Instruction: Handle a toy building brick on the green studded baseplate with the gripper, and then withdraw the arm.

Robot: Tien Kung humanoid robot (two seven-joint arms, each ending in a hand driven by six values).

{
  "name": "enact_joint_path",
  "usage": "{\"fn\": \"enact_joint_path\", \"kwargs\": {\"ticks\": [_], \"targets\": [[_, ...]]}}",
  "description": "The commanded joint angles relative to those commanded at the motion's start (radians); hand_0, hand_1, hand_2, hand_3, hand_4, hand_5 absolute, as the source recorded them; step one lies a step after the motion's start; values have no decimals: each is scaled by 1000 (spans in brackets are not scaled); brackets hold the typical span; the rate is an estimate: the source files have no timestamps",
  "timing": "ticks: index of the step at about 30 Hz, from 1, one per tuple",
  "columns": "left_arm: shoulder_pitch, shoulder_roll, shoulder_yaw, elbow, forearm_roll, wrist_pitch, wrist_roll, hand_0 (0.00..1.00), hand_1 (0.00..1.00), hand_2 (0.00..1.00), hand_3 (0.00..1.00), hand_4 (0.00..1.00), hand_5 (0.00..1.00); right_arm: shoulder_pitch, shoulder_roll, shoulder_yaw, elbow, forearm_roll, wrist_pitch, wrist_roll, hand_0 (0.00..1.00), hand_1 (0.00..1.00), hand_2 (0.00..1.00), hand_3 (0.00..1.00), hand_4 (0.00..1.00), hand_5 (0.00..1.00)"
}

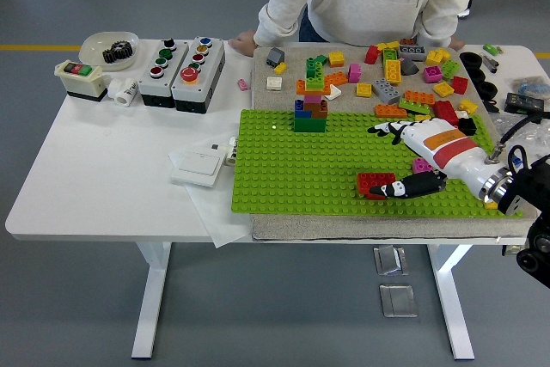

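The white bench (112,186) carries the green studded baseplate (301,178). Over its right part the right robot hand (408,161) hovers, fingers spread wide, holding nothing. The red brick (375,183) sits by its thumb. No legible writing.

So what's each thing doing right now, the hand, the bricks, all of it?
Right hand: open, fingers spread, holding nothing.
Red brick: flat on the green baseplate, beside the thumb.
Brick tower: upright at the baseplate's far edge.
Loose bricks: scattered behind the baseplate.
Person's hand: resting on the table.
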Motion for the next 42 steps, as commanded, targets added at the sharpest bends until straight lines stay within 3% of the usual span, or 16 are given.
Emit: {"fn": "enact_joint_path", "kwargs": {"ticks": [1,15,26,42], "targets": [[1,0,0,0,1,0,0,778,717,678,564,586,606,-7,-4,6,4,11,3,7,664,677,737,614,822,524],[5,1,-2,0,11,-3,0,778,717,677,565,587,607,-32,-18,23,21,8,88,55,687,683,735,577,790,525],[0,2,10,0,-4,-4,-2,778,716,679,565,589,607,0,-13,-21,27,-65,116,51,674,663,702,559,758,494],[-7,3,30,0,-31,-4,-5,778,715,680,565,589,608,29,14,-70,-18,-101,140,41,677,663,700,555,756,490]]}}
